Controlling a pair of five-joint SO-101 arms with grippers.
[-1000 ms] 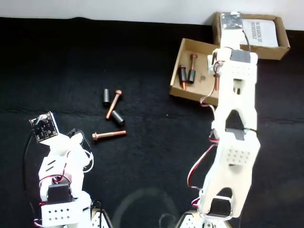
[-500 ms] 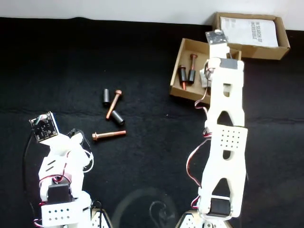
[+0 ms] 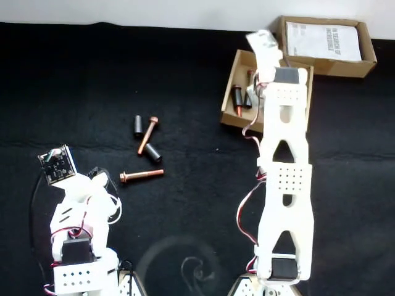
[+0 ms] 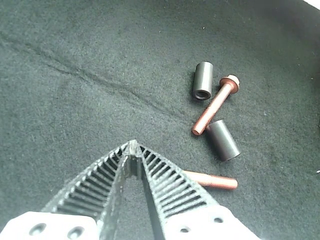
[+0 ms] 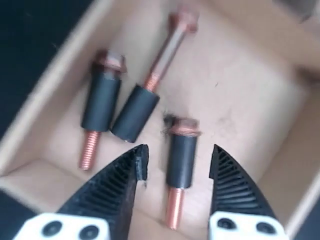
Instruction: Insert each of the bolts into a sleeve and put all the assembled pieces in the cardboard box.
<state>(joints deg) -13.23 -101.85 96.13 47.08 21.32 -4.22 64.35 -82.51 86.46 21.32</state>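
Now; right end effector spread over cardboard box; printed sheet unreadable

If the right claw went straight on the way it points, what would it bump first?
Probably the sleeved bolt lying in the box, straight ahead between the open right claw's tips, though depth is unclear.

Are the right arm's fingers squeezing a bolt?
No, the right arm's fingers are open, with a gap on each side of the sleeved bolt lying in the cardboard box.
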